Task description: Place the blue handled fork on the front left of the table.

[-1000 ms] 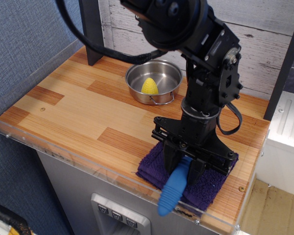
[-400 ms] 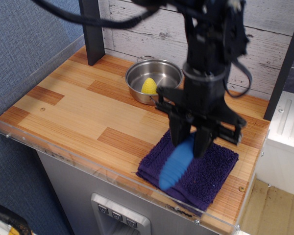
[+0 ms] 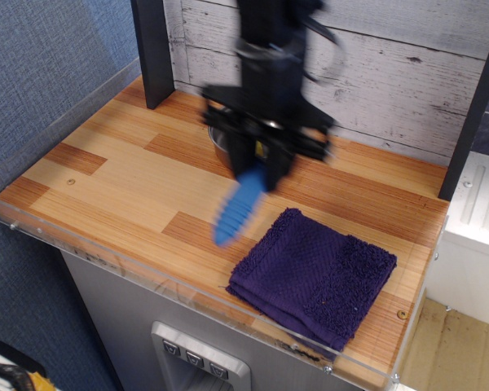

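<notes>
My gripper (image 3: pixel 261 165) is shut on the blue handled fork (image 3: pixel 238 208) and holds it in the air above the middle of the table (image 3: pixel 106 175). The ribbed blue handle hangs down and to the left from the jaws; the metal tines are hidden inside the gripper. The arm and fork are motion-blurred. The fork is well above the wood and touches nothing else.
A dark purple towel (image 3: pixel 314 277) lies at the front right of the table. A steel pot (image 3: pixel 218 134) stands behind the gripper, mostly hidden by it. A black post (image 3: pixel 152 53) stands at the back left. A clear acrylic rim (image 3: pixel 98 248) edges the front.
The gripper has lifted the fork off the purple towel and carried it up and to the left, from over the towel to over the middle of the table, now covering the pot.
</notes>
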Tool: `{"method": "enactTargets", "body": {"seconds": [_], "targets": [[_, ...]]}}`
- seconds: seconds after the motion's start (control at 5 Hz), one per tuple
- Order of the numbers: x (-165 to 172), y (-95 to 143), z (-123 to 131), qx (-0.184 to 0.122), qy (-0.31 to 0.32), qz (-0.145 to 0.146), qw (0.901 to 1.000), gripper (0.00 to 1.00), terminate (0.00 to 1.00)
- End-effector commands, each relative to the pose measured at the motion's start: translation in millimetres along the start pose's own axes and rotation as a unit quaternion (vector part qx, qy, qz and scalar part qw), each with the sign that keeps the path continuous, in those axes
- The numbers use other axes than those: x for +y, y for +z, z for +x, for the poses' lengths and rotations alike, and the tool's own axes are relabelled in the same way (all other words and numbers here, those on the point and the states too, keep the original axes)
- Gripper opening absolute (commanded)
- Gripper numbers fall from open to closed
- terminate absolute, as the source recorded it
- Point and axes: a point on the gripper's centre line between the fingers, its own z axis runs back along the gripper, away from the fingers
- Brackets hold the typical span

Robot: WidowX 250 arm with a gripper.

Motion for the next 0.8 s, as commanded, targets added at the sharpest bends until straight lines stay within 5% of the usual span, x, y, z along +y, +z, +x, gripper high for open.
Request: {"method": "enactTargets", "body": {"seconds": [0.0,0.6], "targets": [[72,11,21,-0.044,0.038,0.031,0.9978,0.0,0.0],[158,-13,10,-0.01,0.069,0.065,0.9954,0.0,0.0]]}}
